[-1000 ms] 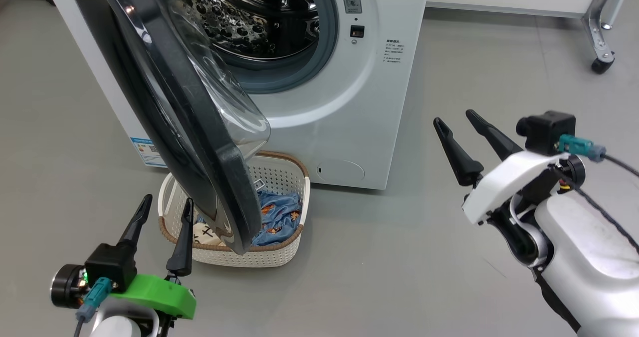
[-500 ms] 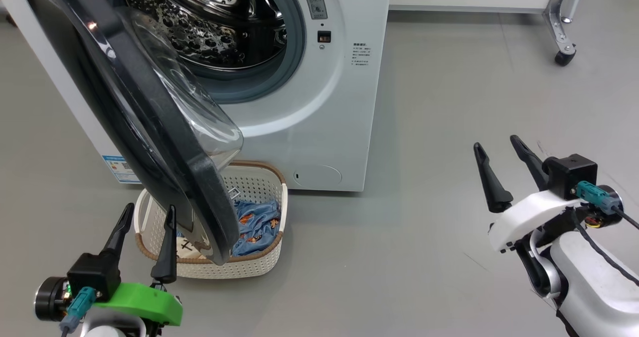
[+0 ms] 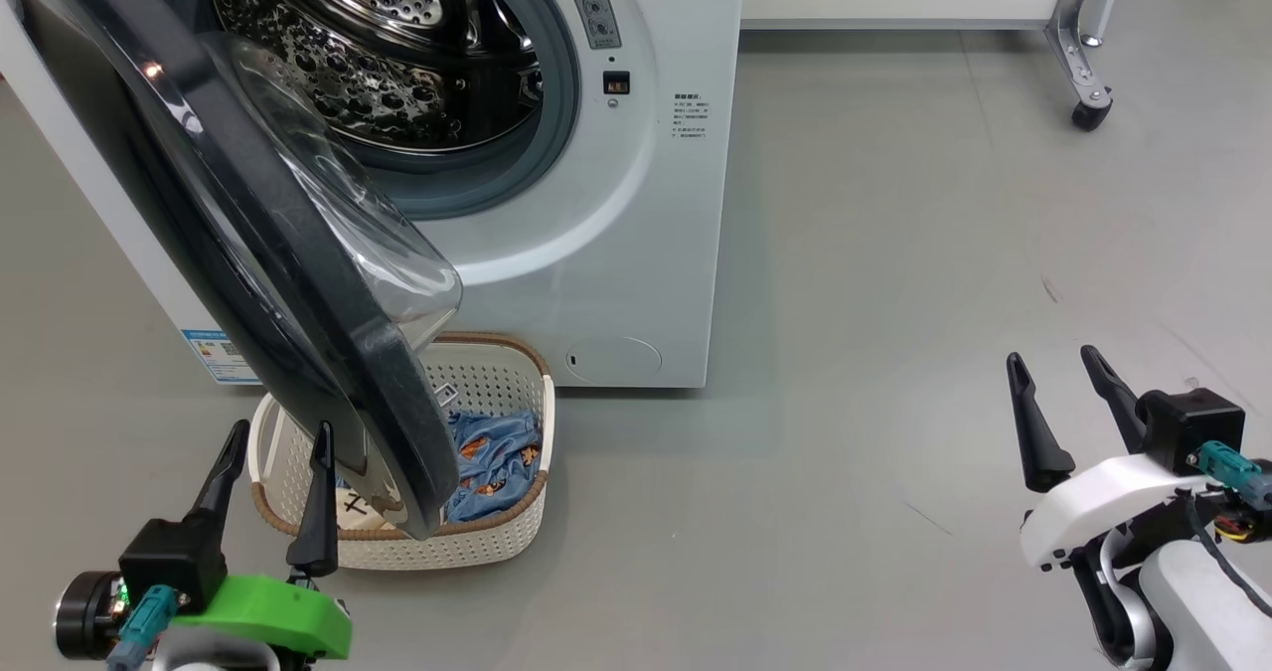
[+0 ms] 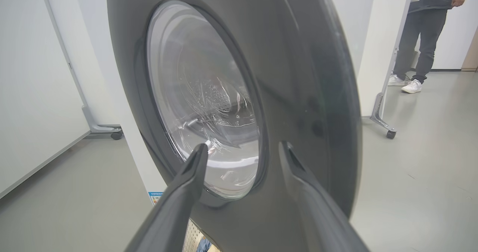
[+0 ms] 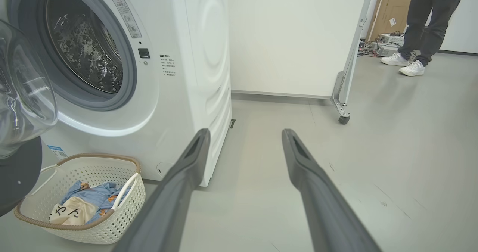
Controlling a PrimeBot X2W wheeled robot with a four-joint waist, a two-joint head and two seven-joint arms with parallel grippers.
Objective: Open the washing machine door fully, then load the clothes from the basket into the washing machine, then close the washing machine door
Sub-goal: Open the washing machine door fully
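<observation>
Just beyond the wide-open, empty left gripper (image 3: 281,428), the washing machine door (image 3: 268,244), seemingly untouched.

Basket (image 3: 477,544) partly behind door (image 3: 308,263)

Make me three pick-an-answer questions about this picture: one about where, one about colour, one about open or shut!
1. Where is the basket? A on the floor before the washing machine; B on top of it; C on a shelf.
2. What colour is the printed garment inside? A red; B light blue; C green.
3. The door is: A shut; B open; C lying on the floor.
1 A: it stands on the floor under the door. 2 B: blue cloth lies in the basket. 3 B: the steel drum shows past it.
</observation>
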